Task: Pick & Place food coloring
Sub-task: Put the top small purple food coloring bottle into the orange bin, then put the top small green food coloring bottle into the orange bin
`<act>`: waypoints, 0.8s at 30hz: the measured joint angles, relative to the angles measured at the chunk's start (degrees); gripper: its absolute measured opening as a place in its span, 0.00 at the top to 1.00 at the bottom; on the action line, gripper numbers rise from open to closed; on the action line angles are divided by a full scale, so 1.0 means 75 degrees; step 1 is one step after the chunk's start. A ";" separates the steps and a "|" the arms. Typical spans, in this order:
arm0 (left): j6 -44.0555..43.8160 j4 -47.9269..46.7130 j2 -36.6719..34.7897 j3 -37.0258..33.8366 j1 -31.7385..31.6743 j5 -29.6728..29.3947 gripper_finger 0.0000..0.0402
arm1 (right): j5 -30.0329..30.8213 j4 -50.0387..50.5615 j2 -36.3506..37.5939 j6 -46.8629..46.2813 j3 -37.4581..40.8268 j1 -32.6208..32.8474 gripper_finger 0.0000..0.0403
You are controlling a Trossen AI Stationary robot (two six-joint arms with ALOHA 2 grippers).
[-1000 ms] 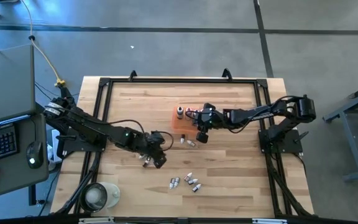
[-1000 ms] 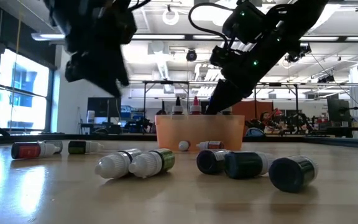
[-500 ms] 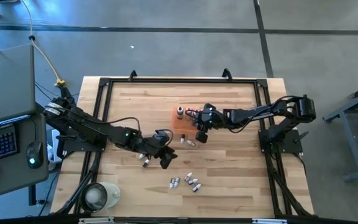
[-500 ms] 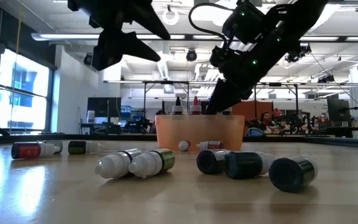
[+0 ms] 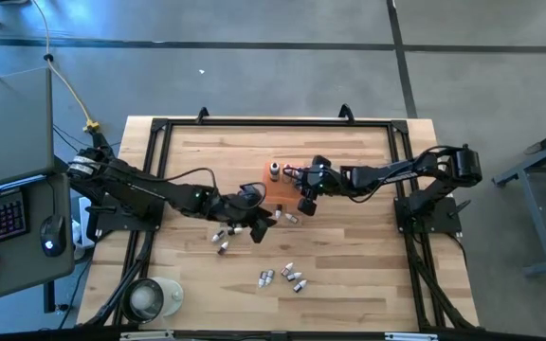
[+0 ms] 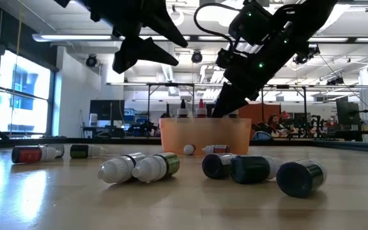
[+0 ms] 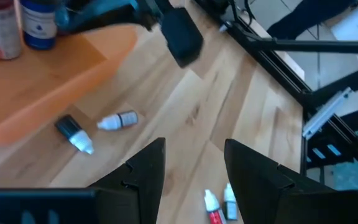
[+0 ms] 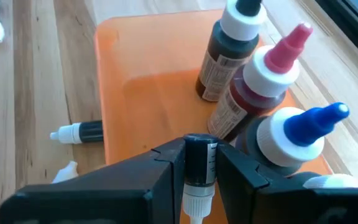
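Observation:
My right gripper [image 5: 306, 201] hangs over the orange tray [image 8: 142, 93] and is shut on one small food coloring bottle [image 8: 199, 163]. At least four bottles stand upright in the tray: dark-capped [image 8: 232, 46], pink-tipped [image 8: 263, 84], blue-tipped [image 8: 294, 134], white-capped. My left gripper [image 5: 265, 221] is open and in the air near the tray's near edge, above two bottles lying on the wood [image 7: 118, 120] [image 7: 73, 132]. More bottles lie in a cluster [image 5: 287, 277] and beside the left arm [image 5: 222, 242]. In the low view several lie on their sides [image 6: 158, 166]. My right gripper pinches a small bottle by its dark body [image 8: 199, 155], one finger on each side. The fingers point down from above. The bottle's white end [image 8: 196, 199] points back toward the wrist, and the bottle is lifted clear over the tray floor.
A larger white round cup [image 5: 146, 298] sits at the table's near-left corner. Black frame rails [image 5: 159, 170] run along the table's edges. Bare wood lies between the tray and the far edge. A keyboard and a mouse [image 5: 50, 232] sit off the table's left side.
My left gripper has travelled from beside the bottles near the left arm toward the table's right and far side, ending close to the tray's near edge, and its fingers now point more toward the tray. My right gripper has kept still.

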State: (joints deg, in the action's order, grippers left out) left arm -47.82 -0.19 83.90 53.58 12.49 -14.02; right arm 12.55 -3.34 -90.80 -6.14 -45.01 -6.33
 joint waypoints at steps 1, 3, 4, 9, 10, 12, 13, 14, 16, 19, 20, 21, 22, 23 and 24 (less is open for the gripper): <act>-0.0001 0.0000 0.0000 0.0000 -0.0057 0.0000 0.59 | -0.0014 -0.0027 0.0000 0.0042 0.0000 0.0000 0.82; -0.0001 0.0009 0.0000 0.0000 -0.0141 0.0001 0.59 | -0.0077 -0.0121 0.0000 0.0077 0.0000 0.0000 0.81; -0.0001 0.0009 0.0000 0.0000 -0.0188 0.0003 0.59 | -0.0083 -0.0135 0.0000 0.0080 0.0000 0.0000 0.80; -0.0001 0.0009 0.0000 0.0000 -0.0261 -0.0043 0.59 | -0.0415 -0.0217 0.0000 0.0340 0.0000 0.0000 0.66; -0.0001 0.0009 0.0000 0.0000 -0.0266 -0.0038 0.59 | -0.0517 -0.0181 0.0000 0.0433 0.0000 0.0000 0.64; -0.0001 0.0012 0.0000 0.0000 -0.0265 0.0027 0.59 | -0.0529 -0.0012 0.0000 0.0484 0.0000 0.0000 0.61; -0.0001 0.0010 0.0000 0.0000 -0.0265 0.0052 0.59 | -0.0493 0.0077 0.0000 0.0453 0.0000 0.0000 0.60; -0.0002 0.0010 0.0000 0.0000 -0.0265 0.0069 0.59 | -0.0434 0.0095 0.0000 0.0392 0.0000 0.0000 0.60; -0.0001 0.0012 0.0000 0.0000 -0.0265 0.0064 0.59 | -0.0395 0.0064 0.0000 0.0296 0.0000 -0.0003 0.59; -0.0001 0.0012 0.0000 0.0000 -0.0265 0.0061 0.59 | -0.0563 -0.0119 0.0017 0.0272 0.0000 -0.0006 0.59; -0.0001 0.0012 0.0000 0.0000 -0.0265 0.0061 0.59 | -0.0668 -0.0234 0.0022 0.0231 0.0000 -0.0004 0.59; -0.0001 0.0012 0.0000 0.0000 -0.0265 0.0061 0.59 | -0.0788 -0.0315 0.0066 0.0190 0.0000 -0.0003 0.59; -0.0001 0.0012 0.0000 0.0000 -0.0265 0.0061 0.59 | -0.0877 -0.0339 0.0123 0.0154 0.0000 -0.0001 0.59; -0.0001 0.0012 0.0000 0.0000 -0.0265 0.0061 0.59 | -0.0966 -0.0366 0.0193 0.0148 0.0000 0.0003 0.59; -0.0001 0.0014 0.0000 0.0000 -0.0265 0.0061 0.59 | -0.1029 -0.0385 0.0297 0.0142 0.0000 0.0025 0.60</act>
State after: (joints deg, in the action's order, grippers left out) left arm -47.83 -0.08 83.90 53.58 10.50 -13.56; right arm 4.83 -6.23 -88.57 -5.08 -45.01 -6.14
